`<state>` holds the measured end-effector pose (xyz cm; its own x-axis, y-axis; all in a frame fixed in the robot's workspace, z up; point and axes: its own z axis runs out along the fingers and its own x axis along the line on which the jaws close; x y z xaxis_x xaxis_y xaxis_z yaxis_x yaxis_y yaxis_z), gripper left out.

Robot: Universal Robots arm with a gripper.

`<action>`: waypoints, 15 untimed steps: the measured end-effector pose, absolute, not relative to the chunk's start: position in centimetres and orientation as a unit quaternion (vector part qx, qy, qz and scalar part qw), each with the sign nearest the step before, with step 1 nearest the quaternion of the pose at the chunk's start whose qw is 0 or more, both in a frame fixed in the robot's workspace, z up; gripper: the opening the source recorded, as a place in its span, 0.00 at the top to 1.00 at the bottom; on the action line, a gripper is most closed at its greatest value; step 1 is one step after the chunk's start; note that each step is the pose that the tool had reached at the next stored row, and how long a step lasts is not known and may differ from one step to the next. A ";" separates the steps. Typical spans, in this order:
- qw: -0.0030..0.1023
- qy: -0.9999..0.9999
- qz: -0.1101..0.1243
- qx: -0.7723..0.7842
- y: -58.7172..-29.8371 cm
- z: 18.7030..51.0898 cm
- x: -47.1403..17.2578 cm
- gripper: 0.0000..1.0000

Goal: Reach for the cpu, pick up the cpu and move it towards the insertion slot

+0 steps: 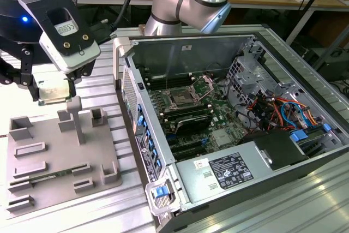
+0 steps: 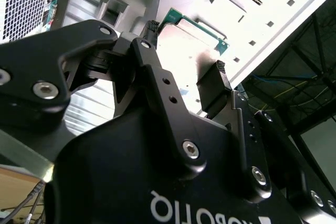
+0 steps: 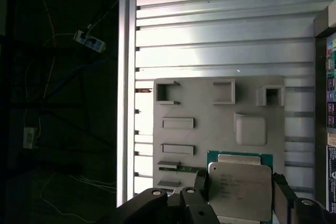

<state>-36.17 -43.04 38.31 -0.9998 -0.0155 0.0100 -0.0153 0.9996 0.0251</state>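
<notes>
Got the cpu point(image 1: 54, 92) pinched flat by its opposite edges in the gripper point(image 1: 53, 88), with a finger point(image 3: 201, 183) on either side in the first wrist view. My guess is that keeps the underside untouched. It hangs over the grey tray point(image 1: 52, 186) on the exterior view's left, and it looks lifted clear. The insertion slot point(image 1: 182, 100) sits well apart, inside the open computer case point(image 1: 245, 181).

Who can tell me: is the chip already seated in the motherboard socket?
No: in the exterior view the claw holds the chip near the grey tray, well apart from the socket.
</notes>
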 end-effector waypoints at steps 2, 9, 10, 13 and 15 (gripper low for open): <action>0.005 -1.000 -0.013 0.008 -43.0 38.3 -36.1 0.45; 0.005 -1.000 -0.012 0.008 -43.0 38.3 -35.8 0.45; 0.005 -1.000 -0.013 0.008 -43.0 38.3 -35.7 0.45; 0.005 -1.000 -0.013 0.008 -43.0 38.3 -35.6 0.45; 0.005 -1.000 -0.013 0.008 -43.0 38.3 -35.4 0.45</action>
